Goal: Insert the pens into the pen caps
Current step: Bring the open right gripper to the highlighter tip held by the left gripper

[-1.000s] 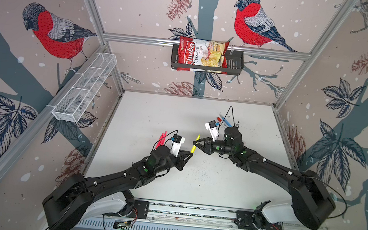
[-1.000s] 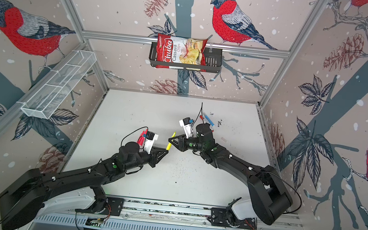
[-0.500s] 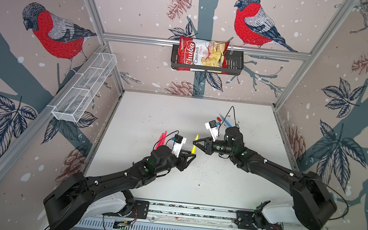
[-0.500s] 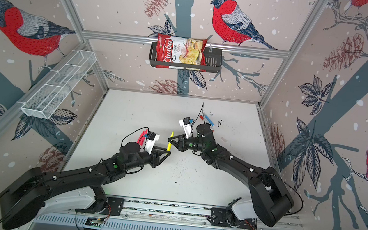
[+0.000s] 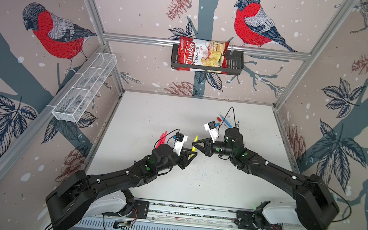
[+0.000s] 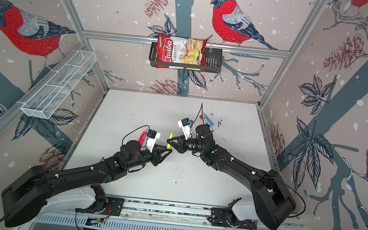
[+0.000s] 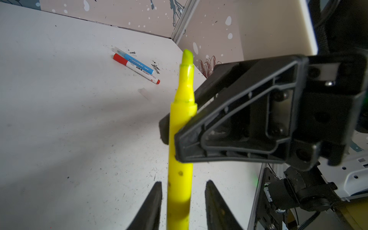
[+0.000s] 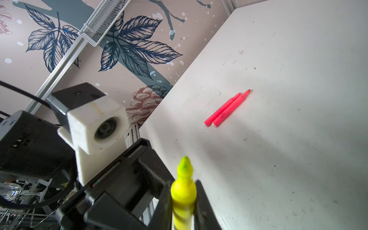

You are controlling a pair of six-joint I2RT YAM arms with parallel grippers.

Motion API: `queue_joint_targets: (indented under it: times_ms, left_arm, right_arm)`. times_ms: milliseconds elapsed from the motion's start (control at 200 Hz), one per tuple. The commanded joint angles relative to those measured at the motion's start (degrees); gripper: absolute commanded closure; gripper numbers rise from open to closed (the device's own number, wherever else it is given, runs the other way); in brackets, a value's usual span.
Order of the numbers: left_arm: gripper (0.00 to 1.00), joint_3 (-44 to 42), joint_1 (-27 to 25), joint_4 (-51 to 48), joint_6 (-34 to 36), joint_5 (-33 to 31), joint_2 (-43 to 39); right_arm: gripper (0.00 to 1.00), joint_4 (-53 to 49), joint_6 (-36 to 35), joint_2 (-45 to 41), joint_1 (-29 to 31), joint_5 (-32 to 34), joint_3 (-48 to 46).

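A yellow pen (image 5: 195, 142) (image 6: 169, 142) stands nearly upright above the table middle, its tip bare. My right gripper (image 5: 194, 143) (image 8: 184, 185) is shut on its barrel. My left gripper (image 5: 193, 154) (image 7: 183, 181) is open, its jaws either side of the pen's lower end with gaps on both sides. Two pink pens (image 5: 161, 137) (image 8: 227, 109) lie side by side behind the left wrist, tips bare. A blue pen (image 7: 135, 61) and a white-barrelled pen (image 7: 139, 70) lie at the back right. One translucent pen cap (image 7: 144, 92) (image 6: 223, 139) lies near them.
A chips bag (image 5: 201, 54) sits in a black basket on the back wall. A white mesh shelf (image 5: 84, 87) hangs on the left wall. The arm rail (image 5: 190, 212) runs along the table's front edge. Ink specks mark the table (image 5: 155, 112).
My left gripper's jaws have parted from the yellow pen's lower end. The right gripper keeps hold of the pen. Both arms have barely moved.
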Motion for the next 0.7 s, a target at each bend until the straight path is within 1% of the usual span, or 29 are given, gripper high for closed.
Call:
queue_joint_targets:
  times_ms: [0, 110, 170, 305, 395, 470, 585, 695]
  left_arm:
    - [0.64, 0.66, -0.04, 2.31, 0.57, -0.86, -0.33]
    - [0.70, 0.75, -0.04, 1.84, 0.87, -1.20, -0.57]
    - [0.76, 0.81, -0.04, 1.78, 1.03, -1.31, -0.55]
    - [0.93, 0.59, -0.04, 1.76, 1.13, -1.21, -0.70]
    - [1.00, 0.35, -0.04, 1.76, 1.14, -1.31, -0.84]
    - [1.00, 0.14, -0.04, 1.76, 1.13, -1.48, -1.13]
    - [1.00, -0.60, -0.04, 1.95, 1.13, -2.27, -1.83]
    - [1.00, -1.95, -0.04, 3.57, 1.14, -2.64, -2.61]
  right_arm:
    - [0.85, -0.93, -1.80, -0.40, 0.43, 0.67, 0.11]
    - [0.85, -1.19, -2.08, -0.53, 0.77, 1.01, 0.14]
    - [0.84, -1.34, -2.25, -0.63, 0.98, 1.12, 0.22]
    - [0.83, -1.74, -2.34, -0.99, 1.29, 1.24, 0.50]
    - [0.82, -2.11, -2.67, -1.28, 1.29, 1.52, 0.50]
    - [0.79, -2.39, -2.63, -1.54, 1.40, 1.71, 0.50]
    - [0.70, -2.52, -2.54, -2.14, 1.40, 2.29, 0.50]
    - [0.69, -2.57, -2.44, -2.56, 1.40, 2.43, 0.48]
